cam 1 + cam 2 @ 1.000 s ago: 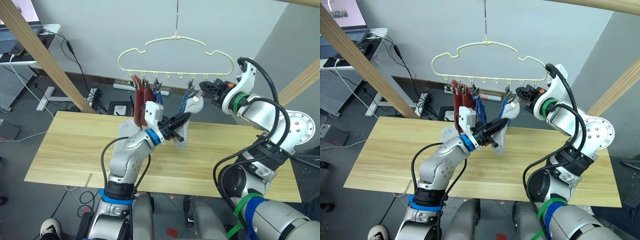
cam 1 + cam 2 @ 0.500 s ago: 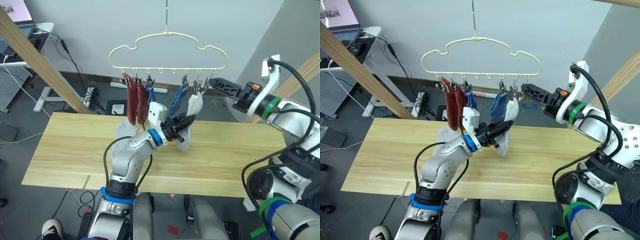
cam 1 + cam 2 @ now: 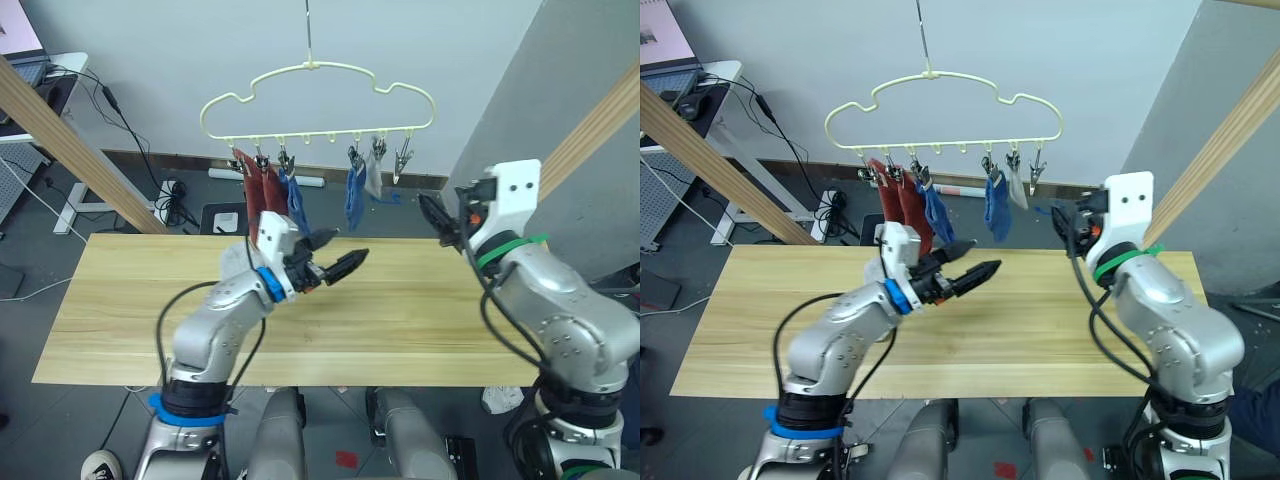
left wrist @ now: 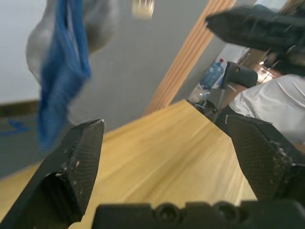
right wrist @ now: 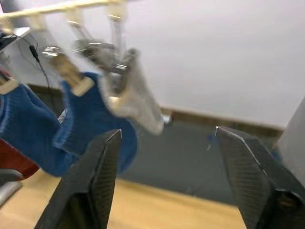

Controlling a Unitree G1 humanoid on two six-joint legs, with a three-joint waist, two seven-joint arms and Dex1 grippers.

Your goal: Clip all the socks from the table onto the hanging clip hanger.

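Nearest, the left gripper (image 3: 340,266) hovers over the bare table (image 3: 130,330) with jaws spread wide and empty; the right gripper (image 5: 164,157) is likewise wide open, holding nothing. Beyond them the socks (image 3: 355,195) hang clipped to the hanger (image 3: 315,100): red, blue and one grey. They look light, limp knit, best pinched at the cuff.

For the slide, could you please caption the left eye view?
Both open grippers, left and right, hover beside the sock-laden clip hanger.

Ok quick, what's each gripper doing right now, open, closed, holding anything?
Left gripper: open, holding nothing, above the table.
Right gripper: open, holding nothing, near the hung grey sock.
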